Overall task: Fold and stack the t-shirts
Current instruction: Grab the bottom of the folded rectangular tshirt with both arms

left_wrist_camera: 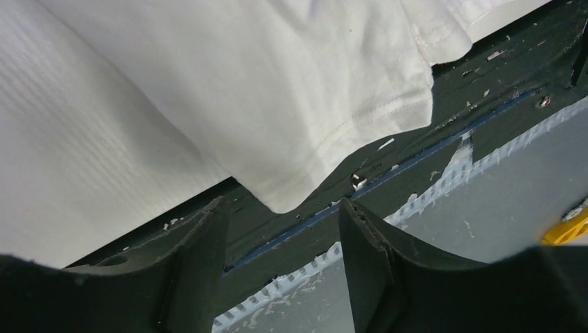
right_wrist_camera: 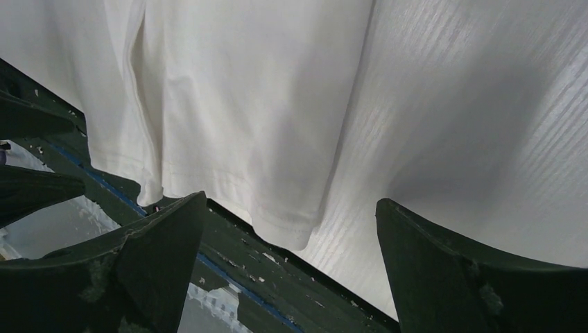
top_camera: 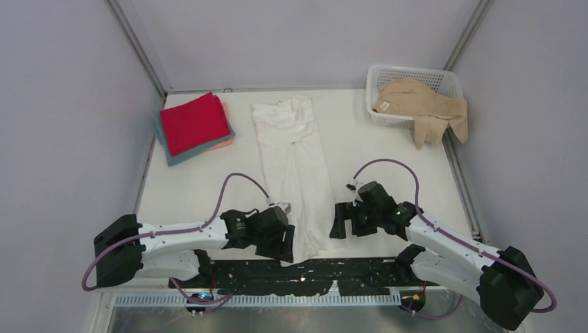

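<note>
- I see the white t-shirt (top_camera: 295,166) lying mid-bench as a long narrow strip. Its collar is at the far end and its hem is at the near edge.
- The hem overlaps a scuffed black strip (top_camera: 347,267) along the front of the bench (top_camera: 367,159).
- The left arm (top_camera: 180,236) sits low at the hem's left corner. Its jaws are released, and in the wrist view the two fingers (left_wrist_camera: 201,236) stand apart with nothing between them. The hem corner lies just ahead of them.
- The right arm (top_camera: 444,243) sits at the hem's right side. Its jaws are spread wide and hold nothing, and its fingers (right_wrist_camera: 166,236) point at the hem's edge.
- At far left there is a stack of folded shirts. The red one (top_camera: 195,123) is on top, with the teal one (top_camera: 182,156) and the pink one (top_camera: 223,143) showing at the edges beneath.
- At far right, the tan t-shirt (top_camera: 423,107) spills out of a white lattice basket (top_camera: 409,73) onto the bench.
</note>
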Controlling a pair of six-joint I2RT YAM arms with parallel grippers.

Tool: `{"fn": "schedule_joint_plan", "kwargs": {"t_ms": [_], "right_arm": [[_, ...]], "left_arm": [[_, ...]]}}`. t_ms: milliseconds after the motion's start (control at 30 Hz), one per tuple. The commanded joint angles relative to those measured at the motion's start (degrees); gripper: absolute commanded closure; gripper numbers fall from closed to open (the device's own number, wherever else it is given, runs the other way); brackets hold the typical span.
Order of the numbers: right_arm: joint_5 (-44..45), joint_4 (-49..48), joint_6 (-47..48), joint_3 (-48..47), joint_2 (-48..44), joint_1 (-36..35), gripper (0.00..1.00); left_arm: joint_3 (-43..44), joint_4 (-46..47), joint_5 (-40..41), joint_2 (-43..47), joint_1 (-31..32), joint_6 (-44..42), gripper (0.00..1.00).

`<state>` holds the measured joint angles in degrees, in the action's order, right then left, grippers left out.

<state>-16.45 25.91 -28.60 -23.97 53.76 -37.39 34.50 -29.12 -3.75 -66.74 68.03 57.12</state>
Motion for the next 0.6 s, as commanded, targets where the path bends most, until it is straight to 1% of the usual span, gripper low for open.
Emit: {"fn": "schedule_joint_plan", "kwargs": {"t_ms": [0,100,167,233,300,400,467,533,567], "right_arm": [[-2.0,-2.2,-1.1,0.3,-0.4,-0.1,0.04],[-3.5,-1.6,-0.3,0.8,-1.0,-0.1,0.06],[-5.9,-2.1,-0.1,1.8,-1.4,-0.1,0.08],[-7.8,-2.3,-0.3,2.9,-1.5,-0.1,0.14],[-8.7,-1.7,-0.4,3.6,-1.3,-0.1,0.17],[-8.1,-1.4,-0.6,4.7,-1.6,-0.1,0.19],[-8.2,-2.5,-1.3,5.4,-1.7,-0.2,0.22],[-8.9,-4.2,-2.3,6.0,-1.6,-0.2,0.26],[-9.3,-5.0,-3.0,6.1,-1.4,-0.3,0.3]], "left_arm": [[-1.8,7.8,-4.7,-2.2,0.5,2.2,0.45],[-2.8,8.0,-5.3,-3.8,0.5,3.9,0.59],[-3.3,8.0,-5.2,-4.0,0.5,4.6,0.63],[-3.4,7.7,-5.0,-4.4,0.5,4.9,0.67],[-3.1,6.9,-5.3,-5.3,0.6,5.4,0.79],[-2.8,7.0,-5.7,-7.5,0.6,5.3,0.82],[-2.2,6.9,-6.0,-8.6,0.6,4.9,0.99],[-1.9,6.2,-5.7,-9.0,0.7,4.9,1.0],[-1.7,5.5,-5.4,-8.7,0.8,5.0,1.0]]}}
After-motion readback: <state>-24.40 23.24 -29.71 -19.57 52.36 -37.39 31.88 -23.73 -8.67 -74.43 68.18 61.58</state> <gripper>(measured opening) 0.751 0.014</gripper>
